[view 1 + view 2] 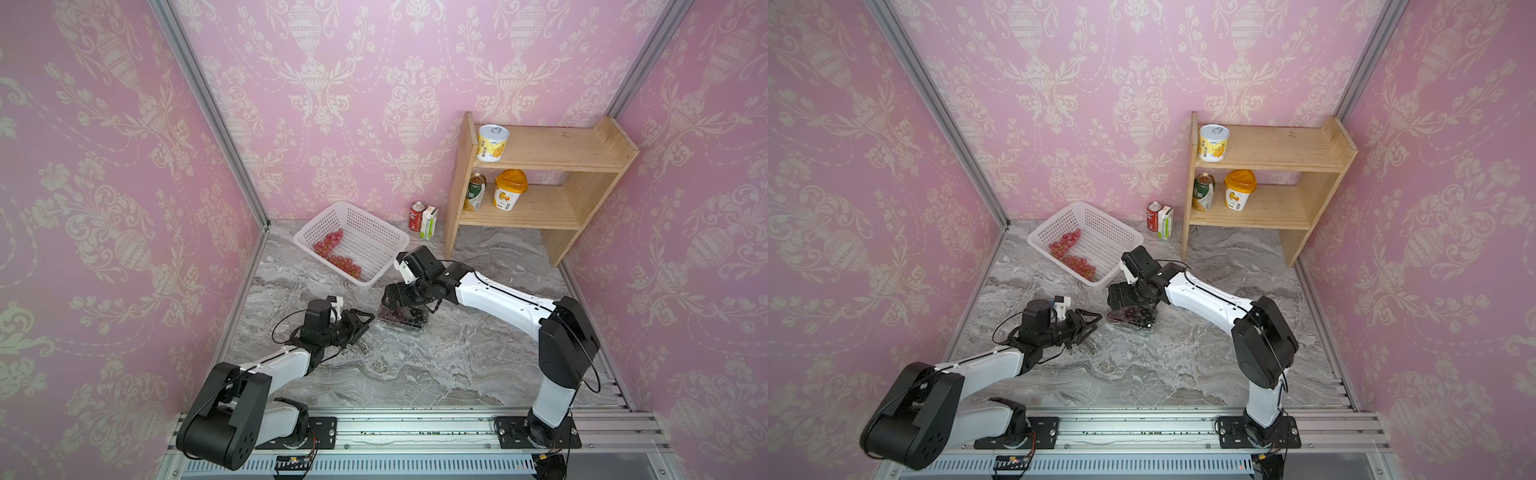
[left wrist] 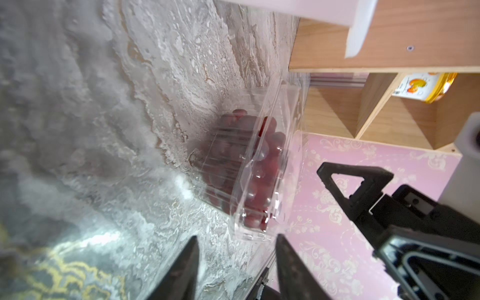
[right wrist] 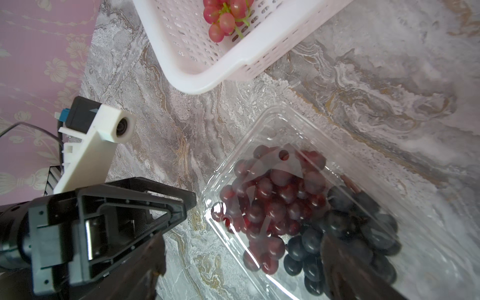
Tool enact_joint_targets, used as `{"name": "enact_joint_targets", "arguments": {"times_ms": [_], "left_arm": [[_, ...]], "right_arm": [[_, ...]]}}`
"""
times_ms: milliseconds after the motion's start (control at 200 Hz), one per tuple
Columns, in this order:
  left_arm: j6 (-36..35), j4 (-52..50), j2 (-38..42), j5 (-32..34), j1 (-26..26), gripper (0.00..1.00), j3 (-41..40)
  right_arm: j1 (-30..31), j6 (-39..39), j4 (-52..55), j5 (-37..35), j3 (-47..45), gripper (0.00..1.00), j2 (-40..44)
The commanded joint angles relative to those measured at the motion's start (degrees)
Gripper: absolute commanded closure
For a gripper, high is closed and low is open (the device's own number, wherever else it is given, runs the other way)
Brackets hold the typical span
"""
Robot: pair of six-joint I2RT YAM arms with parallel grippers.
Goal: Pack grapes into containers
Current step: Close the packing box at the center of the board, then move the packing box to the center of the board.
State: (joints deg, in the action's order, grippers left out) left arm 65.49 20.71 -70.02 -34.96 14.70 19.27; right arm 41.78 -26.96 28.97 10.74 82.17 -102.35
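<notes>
Left hand (image 1: 369, 323), spread, is hovering just beside the container (image 3: 272, 122). Right hand (image 3: 241, 237), spread wide, is straddling one container edge above the grapes (image 3: 275, 205). Bare surface (image 1: 415, 365) is lying alongside.

Pink wallpaper walls with cream floral damask print (image 1: 374, 83) close in three sides. Silver aluminium frame posts (image 1: 208, 104) run up the corners. Grey marble-pattern worktop (image 1: 415, 365), evenly lit. Light wooden two-tier shelf unit (image 1: 540, 145) stands back right, against the wall. Slotted silver metal rail (image 1: 415, 432) along the near edge.
</notes>
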Motion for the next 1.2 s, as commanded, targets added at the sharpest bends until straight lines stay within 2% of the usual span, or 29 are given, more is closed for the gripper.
{"name": "enact_joint_targets", "arguments": {"times_ms": [0,75,90,265,395,555,650,760,886,1076,1196], "left_arm": [[-9.1,-15.7,5.1,4.9,-0.9,0.32,4.7],[-12.8,-21.6,7.4,6.5,-1.5,0.03,7.8],[-13.6,-22.4,7.6,6.7,-1.5,0.01,8.4],[-18.5,-27.9,6.8,6.3,-2.0,0.01,15.0],[-20.6,-29.5,6.3,6.5,-1.6,0.01,19.0],[-20.0,-29.9,4.5,6.1,3.8,0.01,22.2],[-18.4,-29.4,3.6,6.6,8.6,0.01,22.2],[-19.2,-30.7,2.4,8.1,14.9,0.01,22.3],[-17.2,-27.9,0.8,8.0,19.6,0.01,20.9],[-15.4,-27.9,2.5,9.0,20.5,0.01,17.3],[-14.6,-24.1,-0.6,9.0,20.5,0.01,16.4]], "right_arm": [[-1.3,0.2,1.8,-1.7,-2.5,0.02,5.2],[-3.0,0.2,2.5,-2.1,-4.4,0.00,8.0],[-3.2,0.2,2.7,-2.4,-4.9,0.00,8.6],[-9.4,0.0,6.6,-5.3,-8.8,0.00,15.6],[-17.7,-0.4,10.3,-6.4,-10.8,0.00,17.9],[-25.7,-1.0,9.2,-2.8,-14.4,0.00,17.2],[-26.3,-0.7,8.3,-1.4,-16.7,0.00,16.3],[-26.1,-1.1,5.9,3.8,-17.0,0.00,14.6],[-26.1,-1.7,5.2,3.5,-17.3,0.00,14.2],[-26.1,-1.7,4.7,4.4,-17.9,0.00,14.4],[-26.1,-1.7,4.8,4.0,-17.6,0.00,14.1]]}}
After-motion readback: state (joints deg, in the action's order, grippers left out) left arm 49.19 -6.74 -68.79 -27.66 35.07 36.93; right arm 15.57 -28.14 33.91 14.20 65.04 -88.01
